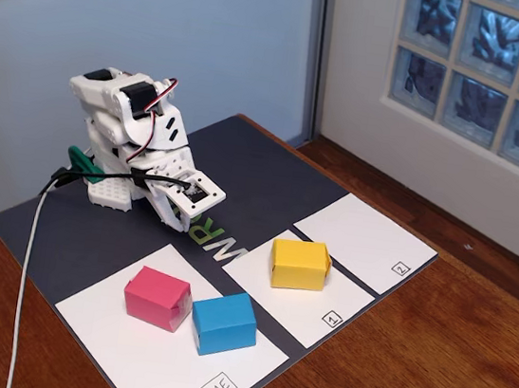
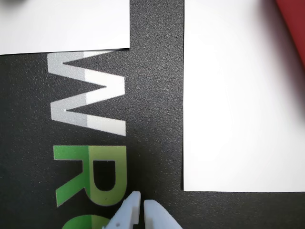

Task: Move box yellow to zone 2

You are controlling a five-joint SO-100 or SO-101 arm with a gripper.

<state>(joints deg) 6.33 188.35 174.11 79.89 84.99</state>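
Observation:
The yellow box [image 1: 299, 263] sits on the white panel marked "1" [image 1: 316, 309] in the fixed view. Zone 2 [image 1: 366, 239], the white panel with a boxed "2" at its corner, lies just beyond it to the upper right and is bare. My gripper [image 1: 198, 207] is folded low over the dark mat, left of the yellow box and apart from it. In the wrist view its white fingertips [image 2: 142, 207] stand close together with nothing between them, over the green "R" on the mat. The yellow box is out of the wrist view.
A pink box [image 1: 158, 297] and a blue box [image 1: 223, 322] stand on the "Home" panel [image 1: 152, 357]. The dark mat [image 1: 272, 172] lies on a wooden table. A white cable [image 1: 29, 259] hangs at the left. Two white panels [image 2: 238, 95] [image 2: 62, 24] show in the wrist view.

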